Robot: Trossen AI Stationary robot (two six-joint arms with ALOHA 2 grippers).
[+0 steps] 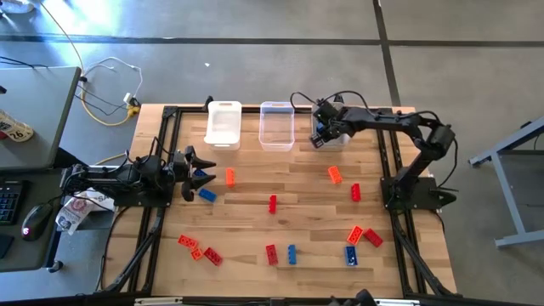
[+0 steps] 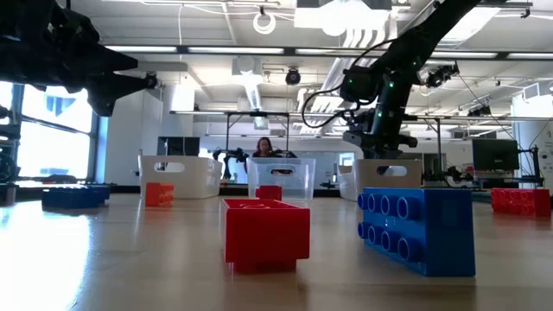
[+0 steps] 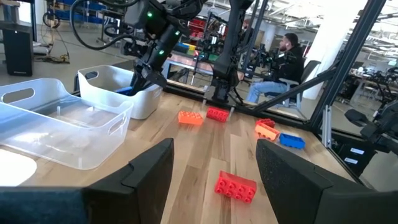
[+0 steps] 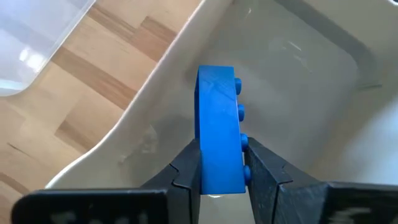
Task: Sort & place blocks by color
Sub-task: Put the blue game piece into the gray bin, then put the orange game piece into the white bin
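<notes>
My right gripper (image 1: pixel 323 133) is shut on a blue block (image 4: pixel 219 143) above the rightmost of three translucent white bins (image 4: pixel 298 74) at the table's far edge; it also shows in the low view (image 2: pixel 380 130). My left gripper (image 1: pixel 197 167) is open and empty, raised above the table's left side (image 2: pixel 104 78). Below and beside it lie two blue blocks (image 1: pixel 206 195) and an orange block (image 1: pixel 230 177). Other red, orange and blue blocks lie flat across the table, among them a red one (image 3: pixel 236 186) ahead of my left fingers. My right gripper pinches the blue block between its two fingers near the block's one end (image 4: pixel 219 171). One finger is on the studded face and one on the opposite face. The fingers point down from above. The block stands on edge, lifted clear over the bin's inside.
The left bin (image 1: pixel 223 124) and the middle bin (image 1: pixel 277 125) stand side by side at the far edge. Blocks lie in groups at the near left (image 1: pixel 197 248), near middle (image 1: pixel 280 253) and near right (image 1: pixel 361 240). People sit in the room beyond the table (image 3: pixel 283 62).
</notes>
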